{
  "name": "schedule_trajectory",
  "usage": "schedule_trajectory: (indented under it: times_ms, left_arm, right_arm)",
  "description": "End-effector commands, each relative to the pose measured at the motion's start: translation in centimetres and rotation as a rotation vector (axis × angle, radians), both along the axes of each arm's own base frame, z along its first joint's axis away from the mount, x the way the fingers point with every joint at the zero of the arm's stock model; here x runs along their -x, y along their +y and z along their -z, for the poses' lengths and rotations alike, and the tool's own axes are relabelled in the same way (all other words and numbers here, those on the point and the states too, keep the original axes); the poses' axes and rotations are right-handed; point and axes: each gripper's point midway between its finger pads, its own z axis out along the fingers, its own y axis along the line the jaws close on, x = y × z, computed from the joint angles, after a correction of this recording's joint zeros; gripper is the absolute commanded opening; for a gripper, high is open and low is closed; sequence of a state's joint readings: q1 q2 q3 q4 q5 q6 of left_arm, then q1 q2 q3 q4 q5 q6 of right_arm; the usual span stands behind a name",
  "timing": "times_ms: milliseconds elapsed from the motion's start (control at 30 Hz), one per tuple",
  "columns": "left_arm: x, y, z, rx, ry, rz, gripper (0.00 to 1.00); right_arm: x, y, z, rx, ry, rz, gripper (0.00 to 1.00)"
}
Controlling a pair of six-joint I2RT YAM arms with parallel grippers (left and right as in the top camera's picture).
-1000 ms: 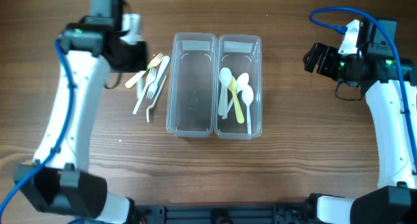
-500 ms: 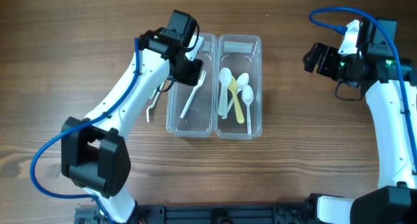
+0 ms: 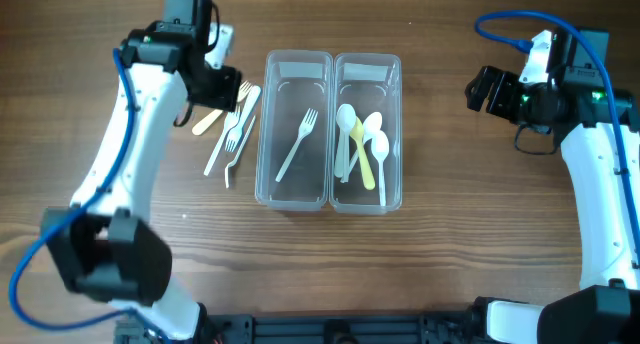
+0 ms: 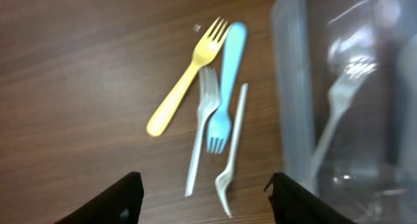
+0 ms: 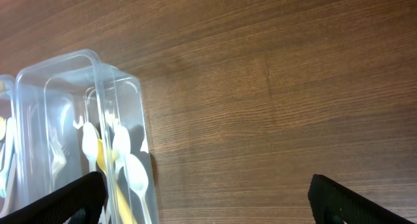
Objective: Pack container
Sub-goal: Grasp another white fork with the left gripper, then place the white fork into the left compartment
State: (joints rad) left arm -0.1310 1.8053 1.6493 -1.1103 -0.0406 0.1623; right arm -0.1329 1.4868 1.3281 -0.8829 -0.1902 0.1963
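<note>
Two clear containers stand side by side. The left container [image 3: 294,129] [image 4: 345,68] holds one white fork [image 3: 297,144] [image 4: 329,123]. The right container [image 3: 367,129] [image 5: 78,120] holds several white and yellow spoons [image 3: 360,149] [image 5: 127,168]. Loose forks lie on the table left of the containers: a yellow fork [image 4: 186,81], a blue fork [image 4: 227,87] and two white forks [image 4: 201,136]. My left gripper [image 3: 228,87] [image 4: 205,201] hovers open over this pile, holding nothing. Far to the right, my right gripper [image 3: 478,89] [image 5: 208,204] stands wide open above bare wood.
The yellow fork lies at the left edge of the fork pile. The wooden table [image 3: 450,214] stretches round the containers, and the right arm stands along the right edge.
My left arm carried a white fork over the left container, let it go there, and swung back to the fork pile. Its jaws went from shut to open. The right arm stayed still.
</note>
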Motion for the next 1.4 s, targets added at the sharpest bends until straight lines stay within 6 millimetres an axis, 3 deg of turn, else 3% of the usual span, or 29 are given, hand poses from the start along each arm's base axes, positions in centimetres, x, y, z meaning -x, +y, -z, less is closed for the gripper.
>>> schedule_trajectory:
  times_ms: [0, 100, 267, 367, 600, 700, 867, 933, 1067, 1133, 1200, 1267, 1367]
  left_arm:
    - [0.2, 1.5, 5.0, -0.046, 0.137, 0.068, 0.5]
    - [0.5, 1.2, 8.7, -0.037, 0.235, 0.164, 0.35]
    - [0.5, 1.2, 13.9, -0.04, 0.335, 0.183, 0.28]
    - [0.6, 1.1, 15.4, -0.035, 0.359, 0.184, 0.29]
    - [0.6, 0.8, 16.4, -0.017, 0.354, 0.186, 0.32]
    - [1.0, 0.8, 17.0, -0.017, 0.361, 0.186, 0.28]
    - [1.8, 1.0, 17.3, -0.02, 0.389, 0.173, 0.04]
    - [2.0, 1.4, 17.0, -0.039, 0.397, 0.121, 0.04]
    - [2.1, 2.1, 14.1, -0.071, 0.4, 0.069, 0.04]
    - [1.6, 1.9, 10.5, -0.066, 0.363, 0.047, 0.04]
    - [0.8, 1.5, 5.5, -0.026, 0.276, -0.054, 0.04]
    - [0.5, -0.6, 1.4, 0.08, 0.184, -0.052, 0.04]
    - [0.7, -4.4, -3.2, 0.238, 0.067, 0.021, 0.04]
  right_arm:
    - [0.1, 0.0, 0.7, 0.003, 0.017, -0.009, 1.0]
    - [0.1, 0.0, 0.7, 0.003, 0.017, -0.009, 1.0]
    - [0.1, 0.0, 0.7, 0.003, 0.017, -0.009, 1.0]
    - [0.1, 0.0, 0.7, 0.003, 0.017, -0.009, 1.0]
    - [0.1, 0.0, 0.7, 0.003, 0.017, -0.009, 1.0]
    - [0.1, 0.0, 0.7, 0.003, 0.017, -0.009, 1.0]
    - [0.1, 0.0, 0.7, 0.003, 0.017, -0.009, 1.0]
    - [0.1, 0.0, 0.7, 0.003, 0.017, -0.009, 1.0]
    - [0.1, 0.0, 0.7, 0.003, 0.017, -0.009, 1.0]
    - [0.1, 0.0, 0.7, 0.003, 0.017, -0.009, 1.0]
    - [0.1, 0.0, 0.7, 0.003, 0.017, -0.009, 1.0]
    - [0.1, 0.0, 0.7, 0.003, 0.017, -0.009, 1.0]
    - [0.1, 0.0, 0.7, 0.003, 0.017, -0.009, 1.0]
